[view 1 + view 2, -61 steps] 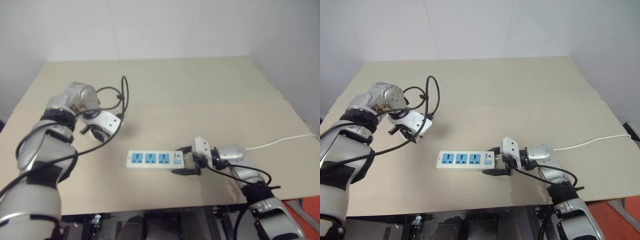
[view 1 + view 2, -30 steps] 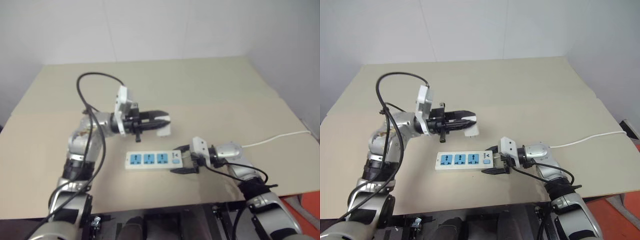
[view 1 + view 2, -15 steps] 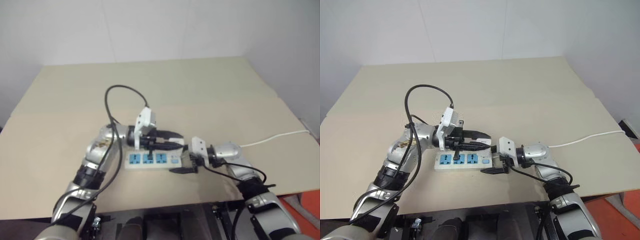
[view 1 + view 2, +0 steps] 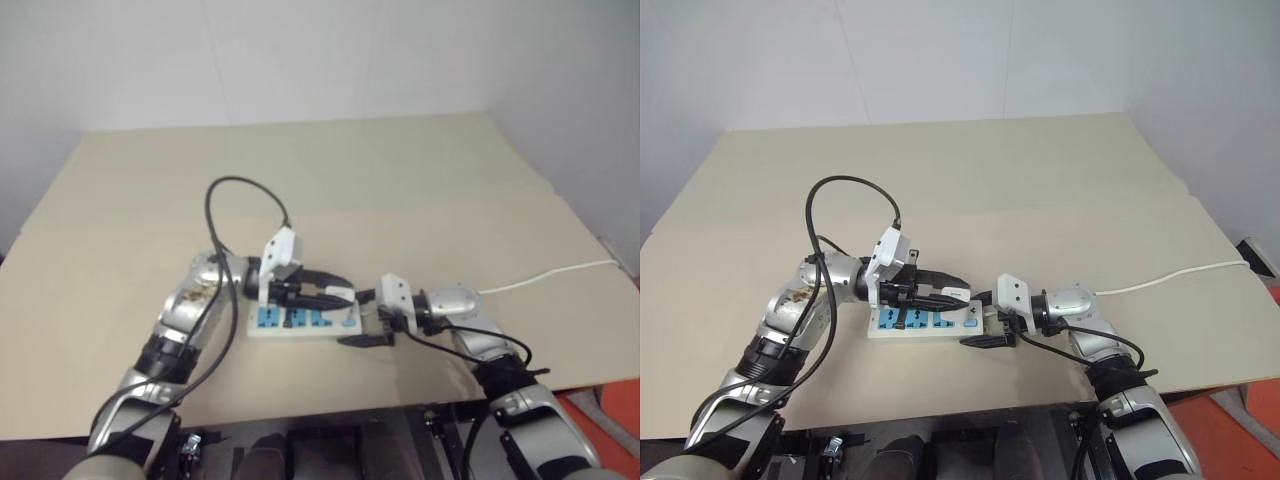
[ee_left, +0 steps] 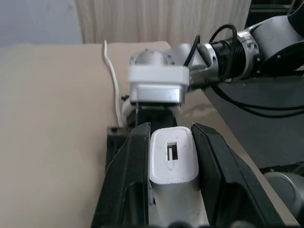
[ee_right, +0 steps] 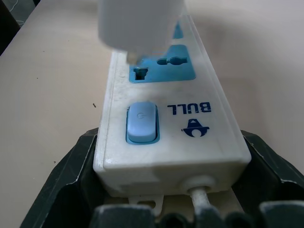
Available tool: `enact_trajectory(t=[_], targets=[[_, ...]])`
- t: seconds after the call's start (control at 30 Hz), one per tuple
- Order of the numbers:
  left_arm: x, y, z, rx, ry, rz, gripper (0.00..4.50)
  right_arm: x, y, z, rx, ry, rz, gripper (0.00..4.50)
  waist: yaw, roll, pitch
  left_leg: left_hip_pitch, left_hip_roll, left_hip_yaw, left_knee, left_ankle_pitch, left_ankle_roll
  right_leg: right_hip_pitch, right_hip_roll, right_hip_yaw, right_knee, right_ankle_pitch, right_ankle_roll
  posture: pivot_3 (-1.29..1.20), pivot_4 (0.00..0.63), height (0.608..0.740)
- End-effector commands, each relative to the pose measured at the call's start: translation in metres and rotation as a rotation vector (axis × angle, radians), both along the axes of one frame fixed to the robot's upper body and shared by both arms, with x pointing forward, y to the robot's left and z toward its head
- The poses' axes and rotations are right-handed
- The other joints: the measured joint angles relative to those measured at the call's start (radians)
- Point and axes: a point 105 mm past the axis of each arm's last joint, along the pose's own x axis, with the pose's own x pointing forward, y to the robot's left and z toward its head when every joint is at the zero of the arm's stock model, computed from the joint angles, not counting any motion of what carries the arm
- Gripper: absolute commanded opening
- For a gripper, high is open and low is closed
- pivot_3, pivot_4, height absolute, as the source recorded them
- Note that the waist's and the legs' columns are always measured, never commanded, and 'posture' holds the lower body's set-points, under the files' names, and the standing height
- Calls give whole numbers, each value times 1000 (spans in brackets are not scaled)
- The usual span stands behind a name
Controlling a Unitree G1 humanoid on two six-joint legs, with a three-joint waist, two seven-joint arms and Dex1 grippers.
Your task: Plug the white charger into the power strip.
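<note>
Left gripper (image 5: 173, 190): jaws clamped on the white charger (image 5: 172, 166), held over the power strip's sockets.
White charger: prongs still in the air above the strip (image 6: 141, 122); body not seated on the socket face.
Right gripper (image 6: 166, 190): jaws clamped on the power strip (image 6: 164, 128) at its switch end.
Power strip: flat near the worktop's (image 4: 400, 180) front edge, about mid-width; cord (image 4: 550, 275) runs to the right edge.

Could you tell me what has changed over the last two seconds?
The left gripper, gripping the small white boxy charger, swung from the table's left side over the long white power strip. The right gripper kept clamping the strip's switch end.
</note>
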Motion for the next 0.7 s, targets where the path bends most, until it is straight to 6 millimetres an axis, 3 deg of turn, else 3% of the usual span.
enact_trajectory(t=[0.03,0.7], targets=[[-3,5,8,-15,-51,1,1075,-3,6,-2,-13,-14,21,3417,-1,0,0,0,0,0,0,0,0,0,0,0,0,0,0,0,150,740],[3,17,6,-8,-47,25,1075,-2,4,-1,-18,-13,17,3417,0,0,0,0,0,0,-1,0,0,0,0,0,-1,0,0,0,150,740]])
